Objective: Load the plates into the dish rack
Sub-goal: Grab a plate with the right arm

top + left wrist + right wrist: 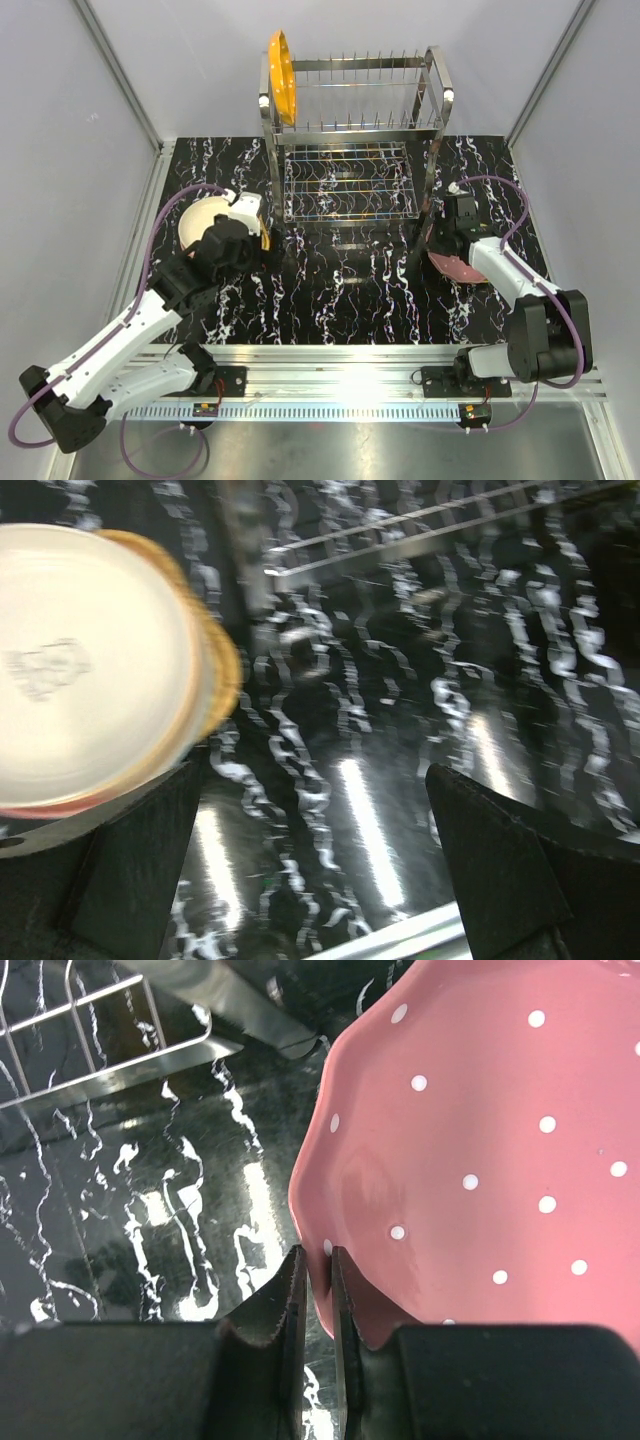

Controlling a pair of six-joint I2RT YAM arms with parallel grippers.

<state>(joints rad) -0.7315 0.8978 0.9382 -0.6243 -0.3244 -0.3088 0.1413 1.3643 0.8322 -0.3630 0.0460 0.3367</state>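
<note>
The dish rack [350, 110] stands at the back of the table, with one orange plate [282, 75] upright at the left end of its top tier. At the left lies a stack of plates with a cream plate [203, 222] [90, 660] on top and a tan rim [226, 670] showing under it. My left gripper [258, 228] [315, 850] is open just right of that stack, over bare table. My right gripper [440, 246] [318, 1270] is shut on the left rim of a pink plate with white dots [456, 266] [480, 1130], right of the rack.
The table is black marble-patterned [340, 290]. The rack's lower wire shelf [345, 185] [120, 1060] reaches toward me between the two arms. White walls close in the left, right and back. A metal rail [330, 360] runs along the near edge by the arm bases.
</note>
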